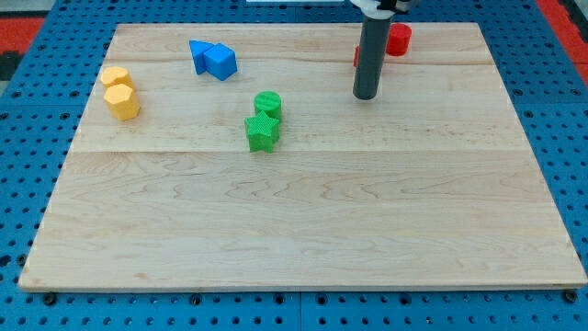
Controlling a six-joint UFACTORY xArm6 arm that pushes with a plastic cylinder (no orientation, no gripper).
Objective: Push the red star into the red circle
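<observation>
Red plastic cylinder (pixel 399 39) at pale wooden board's (pixel 303 221) top edge; red star block (pixel 357 57) mostly hidden behind dark rod. My tip (pixel 366 96) bare, holding nothing, just below both. Green (pixel 265 119), blue (pixel 213 59), yellow blocks (pixel 119 92) well left.

You see my tip (pixel 366 96) at upper right on the board (pixel 303 230), just below the red circle (pixel 398 39), the rod hiding most of the red star (pixel 356 57).
</observation>
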